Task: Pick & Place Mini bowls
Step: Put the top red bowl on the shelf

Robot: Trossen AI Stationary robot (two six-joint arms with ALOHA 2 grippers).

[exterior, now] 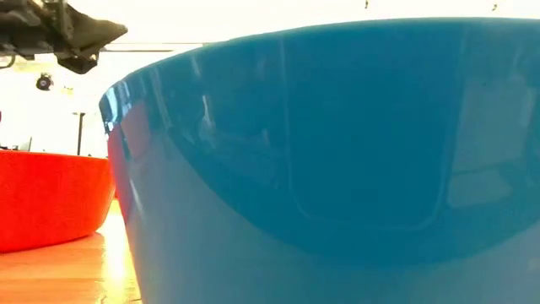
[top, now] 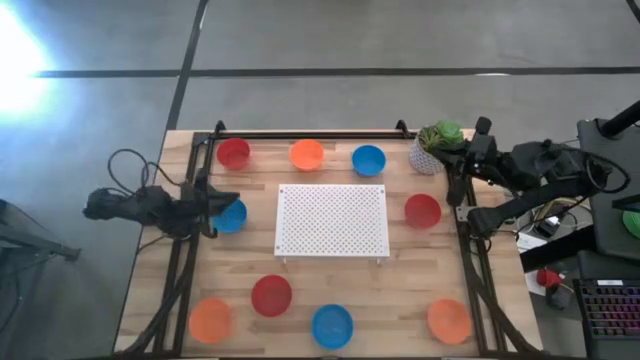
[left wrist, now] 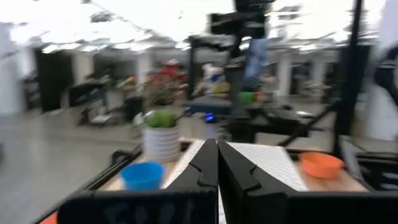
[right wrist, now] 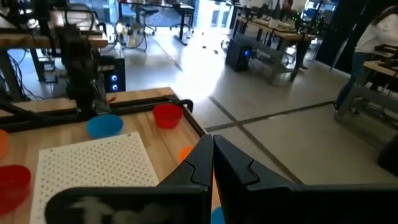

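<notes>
Several mini bowls in red, orange and blue stand on their bases around the table. A red [top: 233, 153], an orange [top: 307, 154] and a blue bowl [top: 368, 160] line the far edge. Another red one [top: 422, 211] sits at the right and a blue one [top: 230, 215] at the left. More stand along the near edge, among them a blue bowl [exterior: 337, 169] and a red one [exterior: 51, 198]. My left gripper [top: 228, 199] hovers shut over the left blue bowl's far rim, fingers [left wrist: 217, 163] closed on nothing. My right gripper [top: 447, 153] is shut and raised at the far right, fingers [right wrist: 211, 155] together.
A white perforated board [top: 332, 220] lies in the table's middle. A white pot with a green plant [top: 438, 146] stands at the far right corner, right beside my right gripper. Black frame rails [top: 305, 133] run along the far, left and right edges.
</notes>
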